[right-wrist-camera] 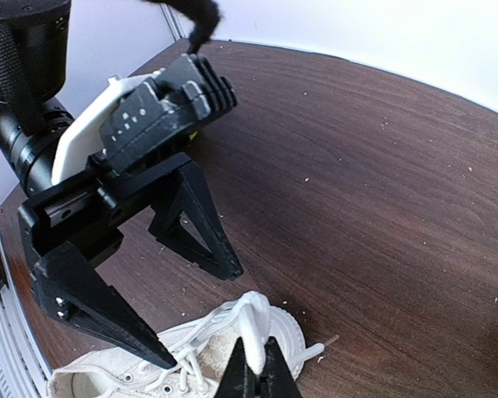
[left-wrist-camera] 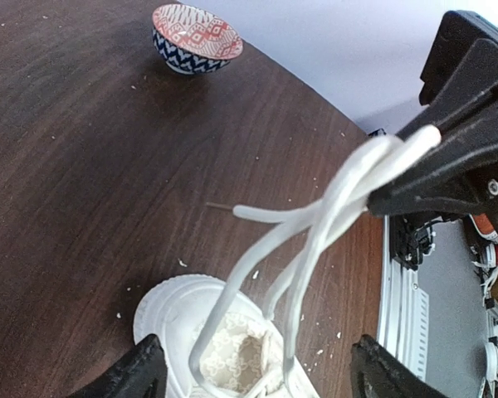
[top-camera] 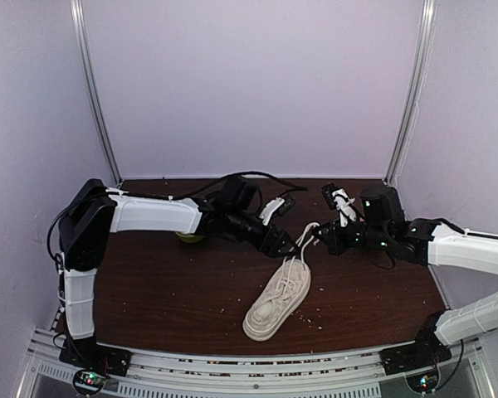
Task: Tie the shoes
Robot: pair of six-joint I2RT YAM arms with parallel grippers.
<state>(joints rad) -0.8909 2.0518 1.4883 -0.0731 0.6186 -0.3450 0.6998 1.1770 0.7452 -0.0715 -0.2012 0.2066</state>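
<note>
Pinching laces (right-wrist-camera: pixel 253 319), right hand (right-wrist-camera: pixel 256 361) mostly cropped.

place: a robotics lab test cell
walls: plain pale panels (top-camera: pixel 249 83) with metal corner posts (top-camera: pixel 95 91)
bench: dark wood table (top-camera: pixel 166 290) fronted by an aluminium rail (top-camera: pixel 249 362)
rig: arm bases (top-camera: pixel 90 356) bolted on it

Dark wooden table (top-camera: pixel 149 290) with off-white sneaker (top-camera: pixel 275 300), patterned bowl (left-wrist-camera: pixel 197 37) and scattered pale crumbs (left-wrist-camera: pixel 183 263).

White laces (left-wrist-camera: pixel 315 220) rise from sneaker (left-wrist-camera: pixel 176 313) into right pincer (left-wrist-camera: pixel 402 162), clamped; patterned bowl (left-wrist-camera: pixel 197 37) well apart on table (left-wrist-camera: pixel 83 182).
</note>
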